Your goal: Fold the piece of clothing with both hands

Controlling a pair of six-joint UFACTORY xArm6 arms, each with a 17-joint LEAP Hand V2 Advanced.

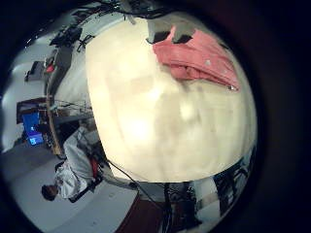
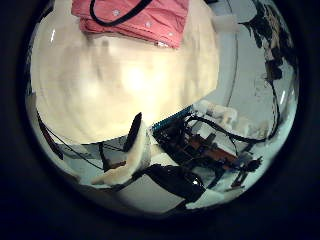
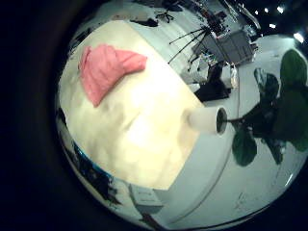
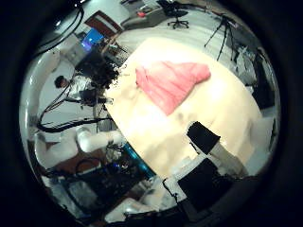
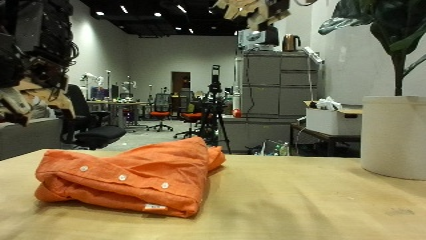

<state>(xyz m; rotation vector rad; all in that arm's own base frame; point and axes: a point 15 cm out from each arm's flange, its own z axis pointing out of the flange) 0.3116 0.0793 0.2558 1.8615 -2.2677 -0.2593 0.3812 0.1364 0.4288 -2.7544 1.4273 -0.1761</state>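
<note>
Clothing (image 5: 133, 177), orange and folded into a neat bundle, lies on the table (image 5: 320, 205) at lower left of the outside view. Left hand (image 5: 33, 60) hangs above it, upper left, fingers loosely curled, empty. Right hand (image 5: 256, 10) peeks in at top, fingers relaxed.

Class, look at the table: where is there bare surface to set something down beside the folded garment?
The folded orange-pink button shirt occupies one end of the pale wooden table. Bare tabletop stretches from the shirt's collar end toward the white plant pot, and along the front edge. Both hands hang raised, clear.
</note>
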